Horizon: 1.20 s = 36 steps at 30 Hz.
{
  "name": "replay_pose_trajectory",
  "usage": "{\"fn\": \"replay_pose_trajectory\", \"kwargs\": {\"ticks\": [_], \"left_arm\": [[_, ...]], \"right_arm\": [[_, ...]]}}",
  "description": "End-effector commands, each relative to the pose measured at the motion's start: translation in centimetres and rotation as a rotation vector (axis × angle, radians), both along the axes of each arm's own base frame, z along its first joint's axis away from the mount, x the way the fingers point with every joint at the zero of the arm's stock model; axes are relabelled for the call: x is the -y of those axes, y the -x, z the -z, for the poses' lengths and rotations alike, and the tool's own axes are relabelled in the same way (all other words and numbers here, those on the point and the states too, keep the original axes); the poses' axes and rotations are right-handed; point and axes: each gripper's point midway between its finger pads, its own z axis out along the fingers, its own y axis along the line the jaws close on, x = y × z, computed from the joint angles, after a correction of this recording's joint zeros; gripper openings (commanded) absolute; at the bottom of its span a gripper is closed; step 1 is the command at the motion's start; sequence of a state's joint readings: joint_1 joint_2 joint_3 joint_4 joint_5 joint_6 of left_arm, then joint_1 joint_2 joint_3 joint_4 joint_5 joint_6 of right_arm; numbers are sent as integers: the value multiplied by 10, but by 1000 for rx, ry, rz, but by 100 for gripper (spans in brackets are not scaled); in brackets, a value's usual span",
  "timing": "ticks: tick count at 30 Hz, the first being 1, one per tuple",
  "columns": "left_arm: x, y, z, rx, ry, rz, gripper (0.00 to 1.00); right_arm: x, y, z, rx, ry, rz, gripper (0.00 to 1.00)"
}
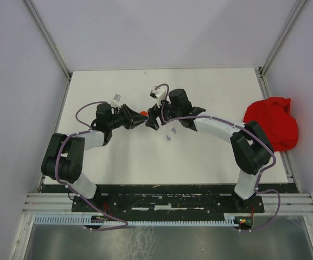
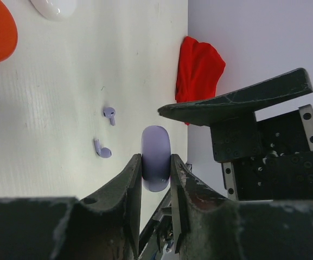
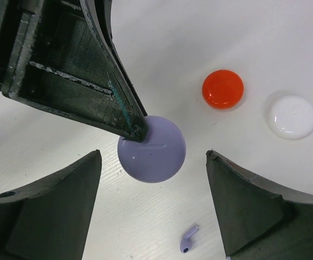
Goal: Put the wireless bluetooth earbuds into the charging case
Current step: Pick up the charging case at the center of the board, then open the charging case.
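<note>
Seen from above, two black-and-white robot arms reach across a white table (image 1: 210, 157) and meet just past its middle, toward 12 o'clock. The left gripper (image 2: 156, 160) is closed narrowly on the purple charging case (image 2: 156, 165), a smooth round disc. In the left wrist view the disc is seen edge-on, with one finger pressed against each flat face. In the right wrist view the disc is seen face-on, and one dark left finger (image 3: 91, 81) lies over its rim at about 10 o'clock. The case is held well clear of the table. The right gripper (image 3: 153, 157) is spread wide and holds nothing, its two fingers at 8 and 4 o'clock of the case and well clear of it. Two purple earbuds (image 2: 109, 114), tiny stemmed pieces, lie loose on the table near each other. In the overhead view they lie at about 5 o'clock from where the grippers meet, apart from both. One of them shows in the right wrist view at 5 o'clock of the case. In that same view a red round case (image 3: 222, 89) and a white round case (image 3: 292, 116) lie flat side by side at 2 and 3 o'clock of the purple one, not touching. A crumpled red cloth (image 1: 273, 122) sits at the table's 3 o'clock edge.
</note>
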<state>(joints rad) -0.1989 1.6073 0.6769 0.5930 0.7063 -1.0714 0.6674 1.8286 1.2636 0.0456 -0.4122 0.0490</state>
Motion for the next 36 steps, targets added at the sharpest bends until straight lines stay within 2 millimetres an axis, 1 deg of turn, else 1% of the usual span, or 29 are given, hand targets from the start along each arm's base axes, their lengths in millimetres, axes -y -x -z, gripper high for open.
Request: {"fn": "replay_pose_trajectory", "kwargs": {"ticks": [1, 3, 7, 9, 12, 19, 24, 29, 32, 36], "left_arm": [[1, -12, -30, 118, 4, -14, 3], [1, -14, -31, 118, 5, -20, 3], [2, -17, -37, 129, 12, -23, 3], [2, -18, -42, 139, 16, -28, 3], [3, -20, -48, 155, 31, -31, 3], [8, -21, -59, 171, 56, -24, 3], [14, -19, -65, 177, 69, -11, 3], [16, -17, -71, 181, 93, -5, 3], [16, -17, -73, 181, 99, -6, 3], [17, -17, -75, 180, 110, 0, 3]], "right_arm": [[7, -11, -73, 125, -136, 68, 88], [17, -17, -80, 126, -139, 140, 90], [38, -30, -83, 110, -109, 299, 93], [46, -32, -78, 82, -78, 347, 96], [50, -32, -74, 58, -62, 376, 99], [50, -30, -55, 18, -45, 384, 99], [46, -32, -38, -12, -24, 375, 99], [43, -34, -18, -52, 9, 378, 99], [43, -35, -11, -63, 17, 382, 99], [42, -39, -7, -62, 21, 388, 99]]}}
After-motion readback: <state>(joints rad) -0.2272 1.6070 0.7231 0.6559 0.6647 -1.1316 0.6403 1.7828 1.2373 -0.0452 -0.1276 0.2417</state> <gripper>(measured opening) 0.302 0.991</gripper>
